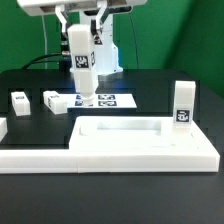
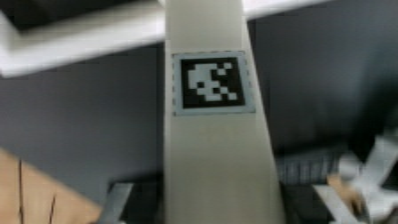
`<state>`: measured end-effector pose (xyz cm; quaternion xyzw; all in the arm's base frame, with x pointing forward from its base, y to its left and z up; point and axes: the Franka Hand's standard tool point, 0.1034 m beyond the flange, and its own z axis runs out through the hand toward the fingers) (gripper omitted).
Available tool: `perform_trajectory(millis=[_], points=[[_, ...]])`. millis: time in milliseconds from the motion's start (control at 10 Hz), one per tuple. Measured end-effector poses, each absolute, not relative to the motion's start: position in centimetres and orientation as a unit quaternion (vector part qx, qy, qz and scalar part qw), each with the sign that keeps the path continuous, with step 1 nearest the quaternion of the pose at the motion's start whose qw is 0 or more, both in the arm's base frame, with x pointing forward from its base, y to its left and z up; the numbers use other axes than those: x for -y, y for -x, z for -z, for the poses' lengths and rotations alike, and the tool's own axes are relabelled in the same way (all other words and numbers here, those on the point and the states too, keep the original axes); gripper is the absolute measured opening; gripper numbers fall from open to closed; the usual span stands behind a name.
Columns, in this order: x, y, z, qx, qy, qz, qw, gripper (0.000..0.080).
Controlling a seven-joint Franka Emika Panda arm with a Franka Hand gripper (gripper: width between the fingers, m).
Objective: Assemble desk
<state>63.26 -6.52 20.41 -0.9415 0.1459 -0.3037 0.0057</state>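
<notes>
holding white square-section leg (image 1: pixel 81 72) upright, black-and-white tag (image 2: pixel 210 84) on its face, hand (image 1: pixel 83 33) clamped on it

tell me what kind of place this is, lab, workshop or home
Probably a robotics lab bench: a gripper holds a tagged white leg over a black table, and a marker board of printed tags lies on that table.

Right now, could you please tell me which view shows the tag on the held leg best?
The wrist view: the tag on the held leg is large and central. The exterior view shows it small, with the whole leg upright.
</notes>
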Motion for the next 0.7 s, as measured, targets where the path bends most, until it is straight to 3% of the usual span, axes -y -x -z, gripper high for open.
perform_trajectory(millis=[100, 400, 700], points=[[6.4, -62.5, -19.6, -0.144, 0.940, 0.309, 0.000, 0.0290], [6.5, -62.5, -19.4, -0.144, 0.942, 0.304, 0.001, 0.0290], [7.5, -64.0, -17.4, -0.148, 0.942, 0.301, -0.007, 0.0290]])
